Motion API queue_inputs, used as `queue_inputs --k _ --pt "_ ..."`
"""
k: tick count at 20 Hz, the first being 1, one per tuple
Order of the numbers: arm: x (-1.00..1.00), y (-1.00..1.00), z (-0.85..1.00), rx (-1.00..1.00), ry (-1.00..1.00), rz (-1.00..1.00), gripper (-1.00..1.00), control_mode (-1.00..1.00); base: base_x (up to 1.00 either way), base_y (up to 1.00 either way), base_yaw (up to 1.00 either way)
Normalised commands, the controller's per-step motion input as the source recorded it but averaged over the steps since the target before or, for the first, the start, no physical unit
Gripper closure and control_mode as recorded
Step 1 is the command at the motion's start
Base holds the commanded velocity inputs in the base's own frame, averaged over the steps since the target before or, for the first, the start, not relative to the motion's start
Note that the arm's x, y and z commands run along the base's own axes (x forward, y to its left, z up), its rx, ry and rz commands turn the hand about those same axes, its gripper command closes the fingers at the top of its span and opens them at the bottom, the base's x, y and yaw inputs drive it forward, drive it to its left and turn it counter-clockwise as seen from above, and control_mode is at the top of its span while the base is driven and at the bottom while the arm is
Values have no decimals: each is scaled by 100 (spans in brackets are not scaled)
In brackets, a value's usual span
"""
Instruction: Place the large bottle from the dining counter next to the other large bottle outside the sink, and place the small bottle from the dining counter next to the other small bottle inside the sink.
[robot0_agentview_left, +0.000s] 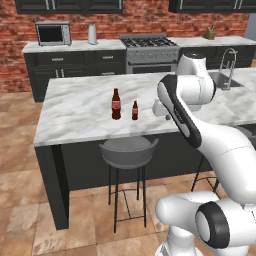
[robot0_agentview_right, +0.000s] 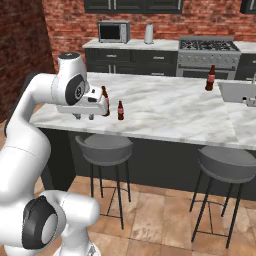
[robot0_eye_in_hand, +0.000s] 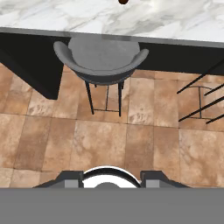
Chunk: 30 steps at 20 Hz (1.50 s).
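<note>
Sitting mid-frame in the left base view, the dining counter tabletop (robot0_agentview_left: 80, 112) is carrying the large bottle (robot0_agentview_left: 116, 104) with the small bottle (robot0_agentview_left: 135, 110) just right of it. Right base view: sink (robot0_agentview_right: 237, 92) at right edge, other large bottle (robot0_agentview_right: 210, 78) beside it. Gripper (robot0_agentview_right: 84, 116) is hanging over the near edge, jaws closed, holding nothing.

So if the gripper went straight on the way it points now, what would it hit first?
Probably the grey stool at the dining counter, or the tiled floor beside it; the hand view looks down at both, so depth is unclear.
</note>
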Motion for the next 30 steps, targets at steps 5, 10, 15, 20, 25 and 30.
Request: queue_inputs --k 5,10,15,20,25,30 --pt "0 0 0 0 0 0 -100 100 0 0 0" --pt "0 0 0 0 0 0 -100 100 7 0 0" --pt "0 0 0 0 0 0 -100 100 45 0 0" --pt "0 0 0 0 0 0 -100 100 44 3 0" --pt "0 0 0 0 0 0 -100 100 39 7 0" --pt "0 0 0 0 0 0 -100 100 45 5 0"
